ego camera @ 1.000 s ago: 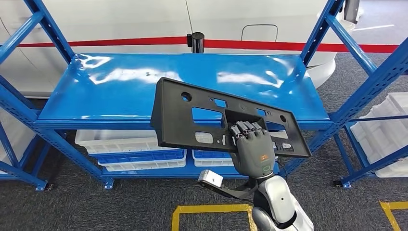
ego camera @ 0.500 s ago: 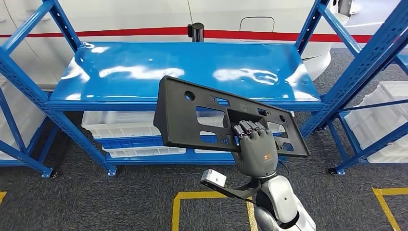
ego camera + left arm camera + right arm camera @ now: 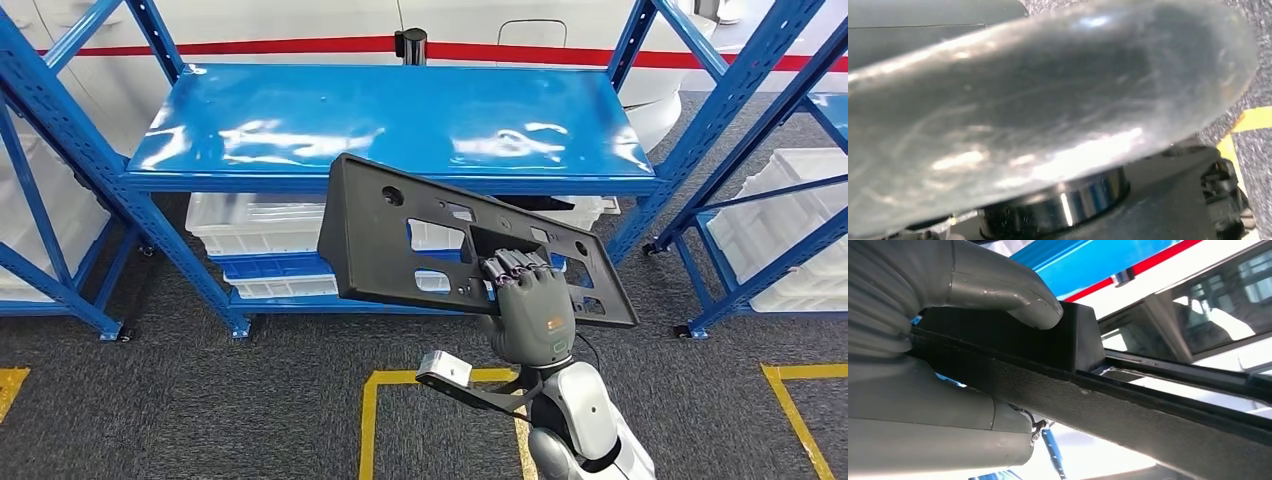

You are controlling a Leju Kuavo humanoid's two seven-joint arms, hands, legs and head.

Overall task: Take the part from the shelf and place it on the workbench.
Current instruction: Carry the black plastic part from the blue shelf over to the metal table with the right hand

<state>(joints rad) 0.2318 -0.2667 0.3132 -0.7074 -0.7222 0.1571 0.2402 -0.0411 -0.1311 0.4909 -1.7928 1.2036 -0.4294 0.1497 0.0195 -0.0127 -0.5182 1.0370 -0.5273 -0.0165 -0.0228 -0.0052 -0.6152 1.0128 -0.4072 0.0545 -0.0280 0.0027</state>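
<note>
The part (image 3: 400, 245) is a long black plastic plate with several cut-outs and holes. My right hand (image 3: 527, 312) grips it just right of its middle and holds it tilted in the air, in front of the blue shelf (image 3: 300, 110). Up close in the right wrist view, the thick grey thumb (image 3: 1013, 292) presses on a raised block of the part (image 3: 1148, 410) and the other fingers (image 3: 938, 435) close under its edge. The shelf's glossy top board is bare.
White and blue bins (image 3: 262, 225) lie on the shelf's lower level. More white bins (image 3: 800, 220) stand in the rack at the right. Blue uprights (image 3: 95, 150) frame both sides. Yellow floor tape (image 3: 385, 378) marks the grey carpet in front of me.
The whole view has shifted: the shelf now sits farther away and higher in the picture, so the camera has moved back. My right hand still holds the part the same way.
</note>
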